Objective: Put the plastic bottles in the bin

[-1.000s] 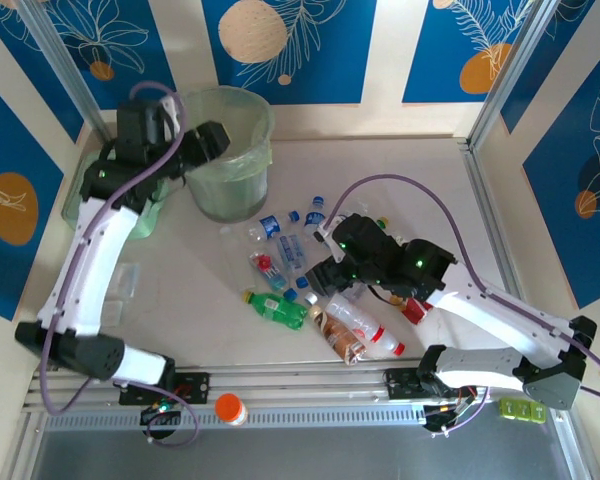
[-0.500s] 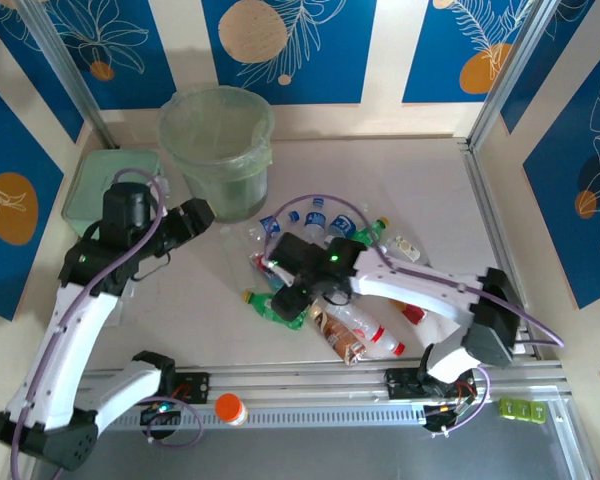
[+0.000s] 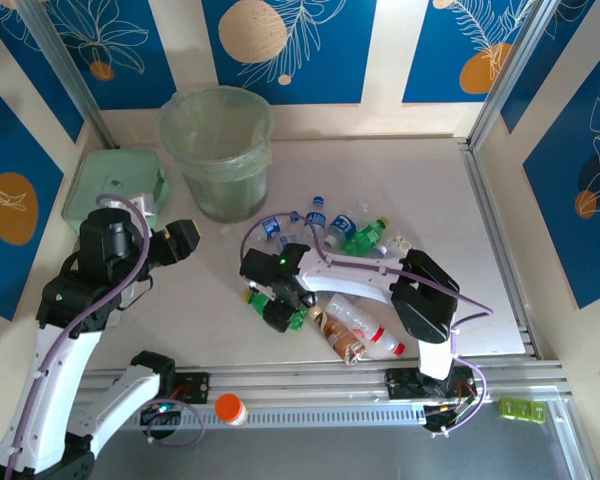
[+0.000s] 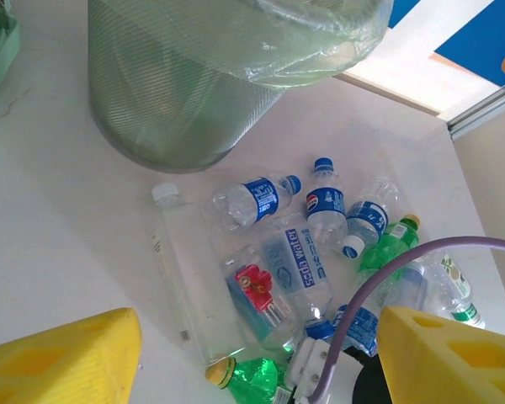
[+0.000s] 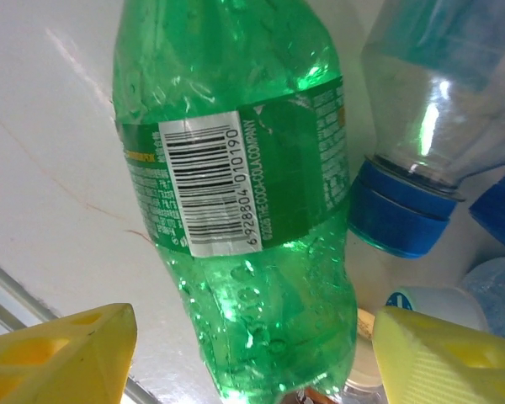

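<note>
Several plastic bottles [image 3: 325, 228] lie scattered mid-table, mostly clear with blue caps. A green bottle [image 5: 236, 194] with a barcode label lies between the open fingers of my right gripper [image 5: 252, 358]; there is a gap on each side and the pads do not touch it. From above, the right gripper [image 3: 278, 312] sits over this green bottle [image 3: 298, 319] at the pile's near-left edge. My left gripper [image 3: 185, 237] hangs open and empty, left of the pile and near of the bin [image 3: 225, 185]. In the left wrist view the bin [image 4: 194, 93] stands beyond the bottles [image 4: 299, 265].
A flat green lidded box [image 3: 105, 185] sits left of the bin. An orange-capped white item [image 3: 230, 408] rests on the front rail. A red-labelled bottle [image 3: 372, 332] and a brown one [image 3: 340, 342] lie at the pile's near side. A metal frame post [image 3: 490, 210] bounds the right.
My left arm has drawn back from the bin's rim toward the near left. The right arm has swung left across the pile and lowered its open jaws around the green bottle.
</note>
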### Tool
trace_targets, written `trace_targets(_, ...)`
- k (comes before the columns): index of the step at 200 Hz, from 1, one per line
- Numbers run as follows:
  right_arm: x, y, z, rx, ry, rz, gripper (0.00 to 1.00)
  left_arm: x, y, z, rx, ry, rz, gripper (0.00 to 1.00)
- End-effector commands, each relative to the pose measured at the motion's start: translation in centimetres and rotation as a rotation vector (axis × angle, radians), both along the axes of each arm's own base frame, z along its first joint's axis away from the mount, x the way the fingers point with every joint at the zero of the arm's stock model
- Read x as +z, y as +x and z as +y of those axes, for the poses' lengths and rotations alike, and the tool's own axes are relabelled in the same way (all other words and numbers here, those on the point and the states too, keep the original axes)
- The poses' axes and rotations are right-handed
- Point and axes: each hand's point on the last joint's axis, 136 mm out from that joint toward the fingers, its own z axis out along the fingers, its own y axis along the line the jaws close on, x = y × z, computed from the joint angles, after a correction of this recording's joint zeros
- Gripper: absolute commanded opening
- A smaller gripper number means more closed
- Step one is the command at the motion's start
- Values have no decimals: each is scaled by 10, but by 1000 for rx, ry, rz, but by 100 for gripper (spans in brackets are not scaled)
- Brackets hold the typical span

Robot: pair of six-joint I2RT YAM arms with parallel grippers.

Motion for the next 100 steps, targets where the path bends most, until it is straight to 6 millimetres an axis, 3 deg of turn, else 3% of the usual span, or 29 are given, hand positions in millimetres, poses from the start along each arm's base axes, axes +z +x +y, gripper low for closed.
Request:
trace_targets(1,-4,-4,0,40,-43,6,74,-6,0,3,-3,37,5,73)
trace_targets(66,-23,-7,4,46,-49,50,71,-17,2,-5,-7,-22,40,73)
trace_targets(100,-14,-4,6,35,-10,41,56,-15,-1,-2,1,-8,36,73)
